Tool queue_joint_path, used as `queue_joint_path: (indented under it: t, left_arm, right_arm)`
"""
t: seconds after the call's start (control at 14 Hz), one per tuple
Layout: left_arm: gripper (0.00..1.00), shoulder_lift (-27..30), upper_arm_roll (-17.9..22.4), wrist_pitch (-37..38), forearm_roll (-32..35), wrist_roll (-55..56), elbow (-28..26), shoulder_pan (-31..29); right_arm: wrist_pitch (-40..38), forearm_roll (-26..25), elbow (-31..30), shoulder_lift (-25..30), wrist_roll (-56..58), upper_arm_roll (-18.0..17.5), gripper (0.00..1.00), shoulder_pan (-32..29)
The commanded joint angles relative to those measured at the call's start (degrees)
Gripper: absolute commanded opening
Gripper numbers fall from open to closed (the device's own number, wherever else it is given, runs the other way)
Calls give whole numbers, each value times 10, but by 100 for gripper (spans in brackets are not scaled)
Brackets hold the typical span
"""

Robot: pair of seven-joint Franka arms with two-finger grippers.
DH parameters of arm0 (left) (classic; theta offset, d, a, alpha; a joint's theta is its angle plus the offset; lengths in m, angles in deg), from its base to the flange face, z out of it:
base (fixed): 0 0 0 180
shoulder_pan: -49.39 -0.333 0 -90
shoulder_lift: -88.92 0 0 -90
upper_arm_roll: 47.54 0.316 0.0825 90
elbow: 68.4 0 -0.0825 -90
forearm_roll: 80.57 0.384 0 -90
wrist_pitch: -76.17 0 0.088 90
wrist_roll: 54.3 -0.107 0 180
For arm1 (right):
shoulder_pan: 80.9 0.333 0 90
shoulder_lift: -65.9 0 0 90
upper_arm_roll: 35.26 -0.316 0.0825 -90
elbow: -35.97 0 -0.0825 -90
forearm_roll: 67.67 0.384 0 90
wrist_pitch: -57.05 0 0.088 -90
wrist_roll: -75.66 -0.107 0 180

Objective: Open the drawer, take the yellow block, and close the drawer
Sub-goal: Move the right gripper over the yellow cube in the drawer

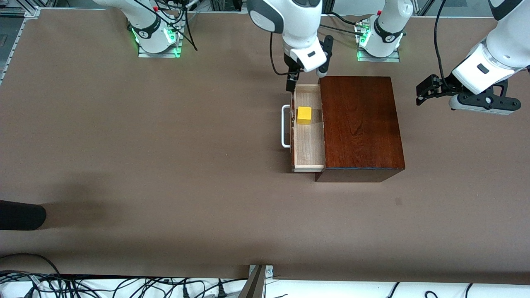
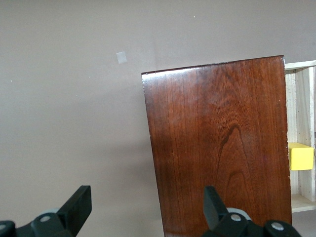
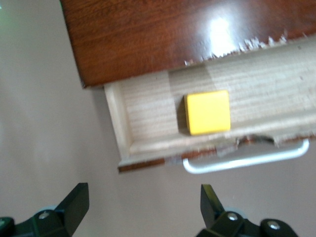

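Observation:
The dark mahogany box (image 1: 360,124) stands mid-table. Its drawer (image 1: 308,142) is pulled open toward the right arm's end, white handle (image 1: 285,126) outward. The yellow block (image 1: 304,115) lies in the light-wood tray. My right gripper (image 1: 306,78) is open and empty, over the drawer's end farthest from the front camera. Its wrist view shows the drawer (image 3: 158,108), the block (image 3: 207,112), the handle (image 3: 247,160) and the gripper (image 3: 143,207). My left gripper (image 1: 426,91) is open and empty, in the air off the box's closed end. Its wrist view (image 2: 147,207) shows the box (image 2: 217,143) and the block (image 2: 301,156).
A dark rounded object (image 1: 20,215) juts over the table edge at the right arm's end, near the front camera. Cables (image 1: 124,285) run along the table's front edge. A small pale mark (image 1: 398,201) lies on the table nearer the front camera than the box.

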Motion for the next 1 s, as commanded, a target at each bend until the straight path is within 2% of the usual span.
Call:
queue_joint_path:
  t: [0.0, 0.93]
  left_arm:
    - [100, -8, -2, 12, 15, 6, 18, 3]
    - [100, -8, -2, 11, 15, 3, 18, 3]
  right_arm:
    - [-11, -28, 65, -48, 17, 7, 100, 20]
    - [79, -48, 81, -110, 46, 19, 100, 15]
